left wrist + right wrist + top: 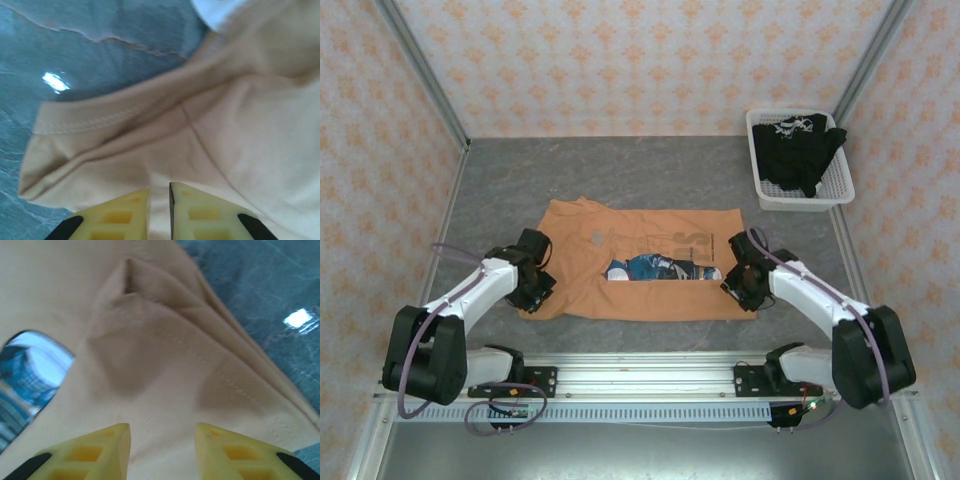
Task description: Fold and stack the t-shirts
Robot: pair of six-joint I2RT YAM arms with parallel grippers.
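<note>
Lying flat mid-table (500, 190), the orange t-shirt (640, 298) has its near hem folded up, with a blue-and-white print peeking through a gap. The black t-shirt (798, 150) sits crumpled in the white basket (840, 190) at 2 o'clock. At the orange shirt's 9 o'clock edge, the left gripper (160, 192) has its jaws nearly together; I cannot tell if it has a grip on the cloth. At 3 o'clock, the right gripper (162, 435) hangs over the fabric with its jaws apart.

Left gripper (159, 212) narrowed, right gripper (162, 452) parted
</note>
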